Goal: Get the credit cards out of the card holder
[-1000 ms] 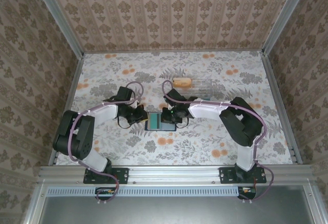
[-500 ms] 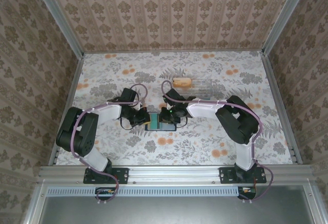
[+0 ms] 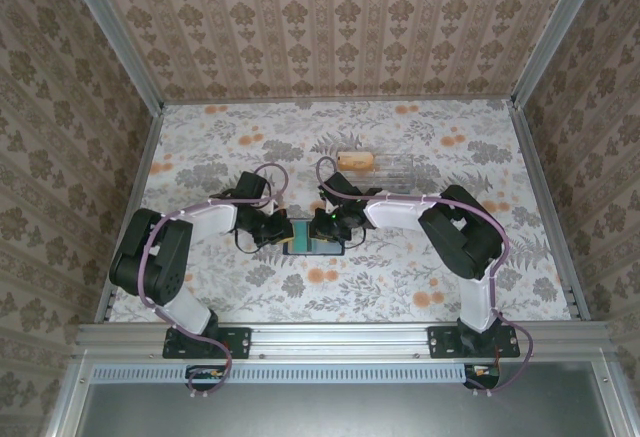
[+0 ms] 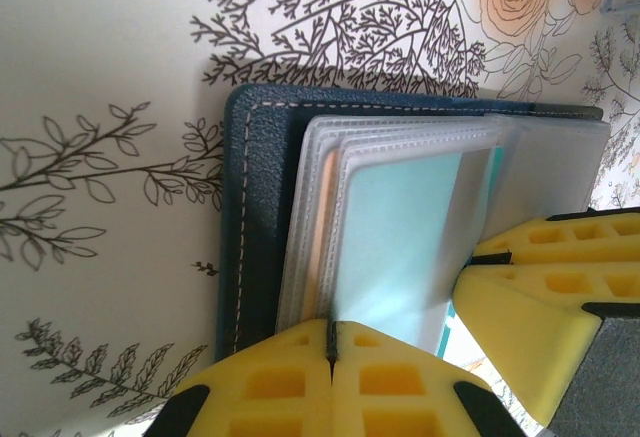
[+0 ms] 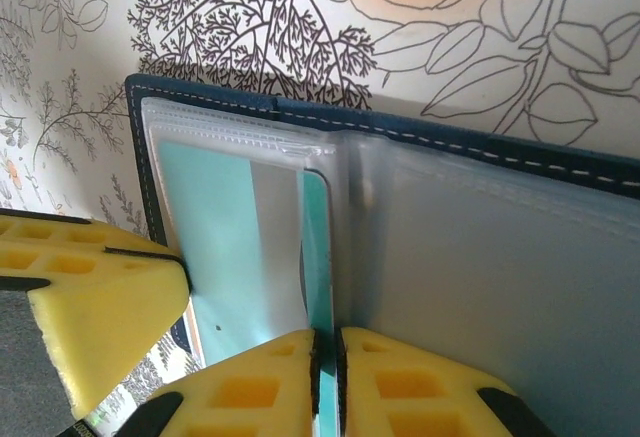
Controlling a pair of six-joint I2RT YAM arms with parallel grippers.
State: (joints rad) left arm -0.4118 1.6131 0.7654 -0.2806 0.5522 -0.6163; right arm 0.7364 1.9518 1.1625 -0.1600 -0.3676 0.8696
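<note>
Yellow pads [image 4: 270,387] of the left gripper [image 4: 330,332] are pressed flat together, with no gap along their seam. Their tips butt against the near edge of the stack of clear sleeves [image 4: 330,157]; whether a leaf is caught between them I cannot tell.

The right gripper [image 5: 326,342] has its own yellow pads drawn nearly together, leaving only a sliver. The thin edge of a teal card [image 5: 316,237] runs straight down into that sliver, so the pads are pinching the card where it stands out of its sleeve. In the left wrist view, these same fingers come in from the right, over the lower right corner of the sleeves.

Around the sleeves lies the card holder [image 4: 255,207], opened out flat. Its dark navy cover is face down, and pale stitching follows its edge. One frosted leaf is folded over to the side, away from the teal card.

From above, the card holder sits on the floral table [image 3: 400,287], about midway across it, directly between the two grippers. The left gripper touches its left end and the right gripper its right part. Both arms bend inward from their bases at the near edge to meet there.

Farther back, well apart from the holder, is a clear plastic box [image 3: 385,164] with something tan at its left end.
</note>
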